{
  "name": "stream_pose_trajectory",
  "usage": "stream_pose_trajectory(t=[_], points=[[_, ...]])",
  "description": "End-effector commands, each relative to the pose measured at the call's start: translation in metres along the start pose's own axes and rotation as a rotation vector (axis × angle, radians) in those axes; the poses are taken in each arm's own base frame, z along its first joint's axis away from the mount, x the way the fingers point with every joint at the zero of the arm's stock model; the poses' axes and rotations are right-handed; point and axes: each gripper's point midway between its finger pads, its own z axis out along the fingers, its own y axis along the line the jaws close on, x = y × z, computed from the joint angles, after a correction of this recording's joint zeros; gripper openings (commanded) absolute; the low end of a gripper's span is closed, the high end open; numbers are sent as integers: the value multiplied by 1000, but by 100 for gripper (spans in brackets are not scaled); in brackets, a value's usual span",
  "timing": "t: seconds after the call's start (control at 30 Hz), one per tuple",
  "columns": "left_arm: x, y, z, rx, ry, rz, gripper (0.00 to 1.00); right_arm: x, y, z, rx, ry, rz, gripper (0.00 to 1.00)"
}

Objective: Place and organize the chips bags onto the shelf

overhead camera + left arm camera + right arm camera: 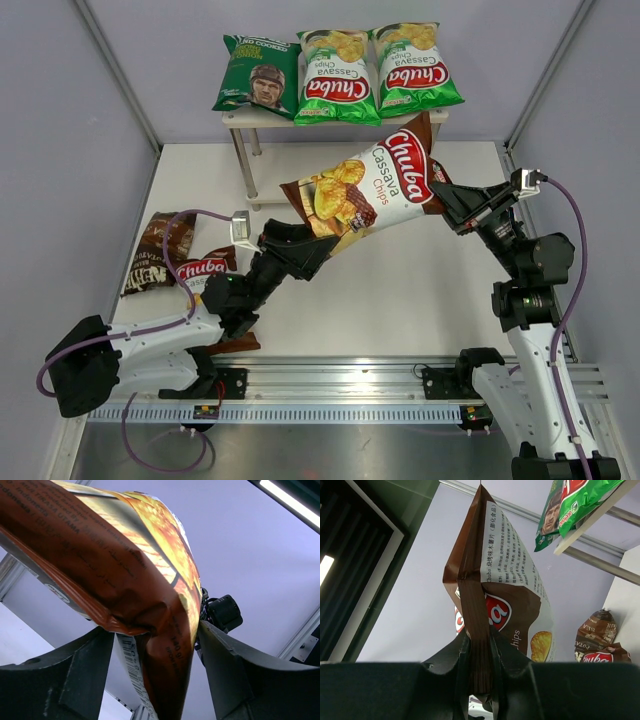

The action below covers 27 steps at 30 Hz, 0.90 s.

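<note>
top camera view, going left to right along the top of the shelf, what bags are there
dark green bag with a man's face → bright green Chuba bag → second bright green Chuba bag

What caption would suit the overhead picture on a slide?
Right claw pinches a brown-and-white Chuba bag aloft; left claw straddles its other end, in front of the shelf.
</note>
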Motion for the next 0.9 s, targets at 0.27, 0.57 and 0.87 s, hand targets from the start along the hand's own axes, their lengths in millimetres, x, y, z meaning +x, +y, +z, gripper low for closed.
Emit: stream_pose_trajectory(t=[0.27, 0.57, 0.87], points=[[-51, -55, 12, 204, -195, 15, 56, 13, 19, -1, -61, 74, -85, 0], [-44, -56, 8, 196, -136, 86, 20, 19, 18, 8, -120, 153, -159, 19], [-23, -27, -11, 53, -40, 224, 6, 6, 2, 11, 4, 91, -279, 88]])
